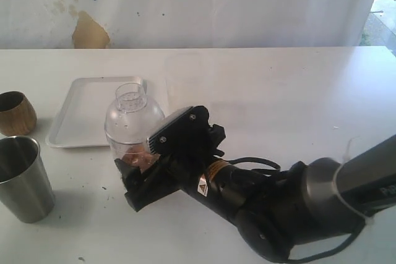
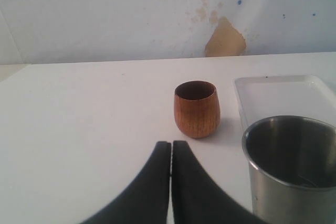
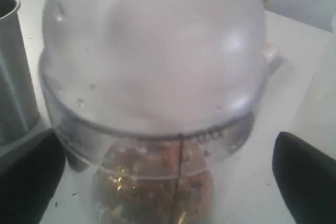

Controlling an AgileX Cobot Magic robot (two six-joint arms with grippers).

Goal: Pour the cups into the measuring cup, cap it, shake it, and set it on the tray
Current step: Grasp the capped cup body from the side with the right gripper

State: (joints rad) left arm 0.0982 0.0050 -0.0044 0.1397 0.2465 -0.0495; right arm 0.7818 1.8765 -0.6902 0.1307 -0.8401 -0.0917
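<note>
The measuring cup (image 1: pixel 131 129) stands on the table just in front of the tray (image 1: pixel 77 112), with a clear domed cap (image 1: pixel 131 98) on it and brown and golden bits in its bottom (image 3: pixel 152 187). My right gripper (image 1: pixel 137 160) is open, one finger on each side of the cup's lower part; in the right wrist view (image 3: pixel 168 182) a gap shows beside one finger (image 3: pixel 310 177). The wooden cup (image 1: pixel 15 112) and the steel tumbler (image 1: pixel 23 177) stand at the far left. My left gripper (image 2: pixel 171 148) is shut on nothing, short of the wooden cup (image 2: pixel 196 109) and beside the tumbler (image 2: pixel 291 166).
The right arm's dark body (image 1: pixel 278 208) lies low across the front right of the white table (image 1: pixel 278 91). A white backdrop with a brown stain (image 1: pixel 90 32) closes off the far edge. The tray's corner (image 2: pixel 283 95) shows behind the tumbler.
</note>
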